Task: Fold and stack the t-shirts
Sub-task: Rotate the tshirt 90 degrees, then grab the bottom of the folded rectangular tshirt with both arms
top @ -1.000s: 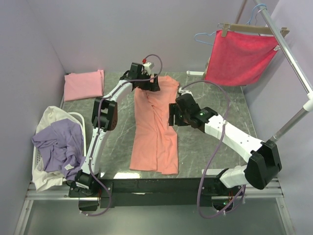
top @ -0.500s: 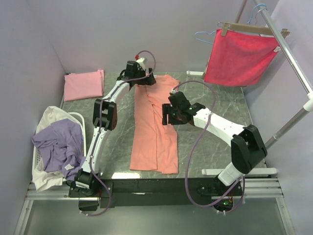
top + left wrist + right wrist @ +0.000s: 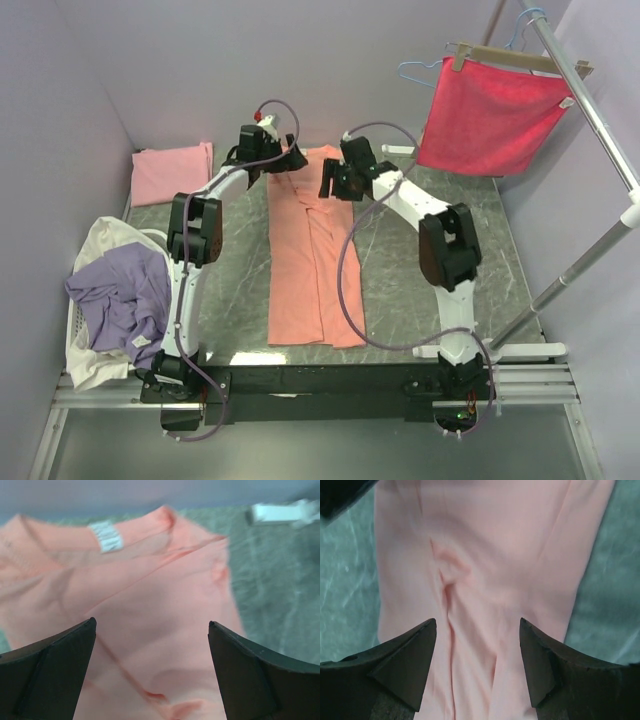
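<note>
Clutter sits mostly at the edges of the grey-green marbled table (image 3: 420,270). A light pink folded t-shirt (image 3: 172,172) lies at the far left corner. A white plastic basket (image 3: 168,243) at the left edge holds a crumpled lavender t-shirt (image 3: 120,295) on top of a cream t-shirt (image 3: 100,240). A bright crimson square cloth (image 3: 490,115) hangs from a wooden hanger (image 3: 520,58) on a slanted metal pole (image 3: 590,110) at the far right. None of these lies between the arms and the salmon-orange cotton t-shirt (image 3: 310,260) in the middle of the table.

Only the overhead view shows both grippers together at the shirt's far end, the left gripper (image 3: 290,158) over the collar edge and the right gripper (image 3: 330,187) just beside it, over the upper chest. The left wrist view adds the white neck label (image 3: 106,535) inside the collar and a white bracket (image 3: 285,512) on the table beyond. There the left gripper's (image 3: 150,670) black fingers stand spread wide with nothing between them. The right wrist view shows a puckered crease down the cloth (image 3: 490,545). The right gripper (image 3: 477,665) is likewise spread and holds nothing. Whether any fingertip touches the cloth I cannot tell.

The shirt lies flat as a long narrow strip. Its long axis runs from far to near, with the collar at the far wall and the hem toward the arm bases.
</note>
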`<state>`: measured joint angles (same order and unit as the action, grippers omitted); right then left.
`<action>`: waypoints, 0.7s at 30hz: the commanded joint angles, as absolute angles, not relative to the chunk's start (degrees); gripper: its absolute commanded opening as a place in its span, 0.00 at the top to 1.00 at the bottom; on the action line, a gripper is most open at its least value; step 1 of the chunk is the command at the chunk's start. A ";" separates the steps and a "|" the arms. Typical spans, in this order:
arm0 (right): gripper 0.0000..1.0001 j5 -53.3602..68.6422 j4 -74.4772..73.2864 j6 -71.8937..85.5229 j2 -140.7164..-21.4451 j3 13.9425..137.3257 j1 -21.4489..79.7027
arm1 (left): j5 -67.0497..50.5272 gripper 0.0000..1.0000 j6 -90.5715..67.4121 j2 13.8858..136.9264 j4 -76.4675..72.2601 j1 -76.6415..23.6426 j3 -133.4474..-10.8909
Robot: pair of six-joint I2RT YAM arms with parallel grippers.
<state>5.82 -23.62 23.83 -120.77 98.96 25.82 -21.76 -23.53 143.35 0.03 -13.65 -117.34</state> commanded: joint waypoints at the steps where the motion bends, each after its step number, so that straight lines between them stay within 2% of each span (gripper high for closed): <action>1: 0.26 10.10 -28.72 21.97 -130.58 115.63 23.47 | -24.08 0.00 -24.00 135.53 -3.52 -15.12 -119.61; 3: 0.26 12.56 -32.41 21.97 -136.54 123.61 22.77 | -24.43 0.01 -23.56 135.18 -2.99 -15.38 -119.27; 6: 0.26 14.15 -33.83 22.67 -141.48 128.04 21.98 | -24.97 0.01 -22.59 135.17 -0.18 -15.73 -119.62; 13: 0.25 14.33 -33.31 23.64 -145.02 129.02 20.13 | -22.24 0.00 -22.24 136.75 7.20 -15.73 -116.89; 21: 0.23 12.12 -39.28 24.17 -151.34 136.92 18.11 | -20.30 0.00 -22.59 148.07 17.57 -15.47 -129.61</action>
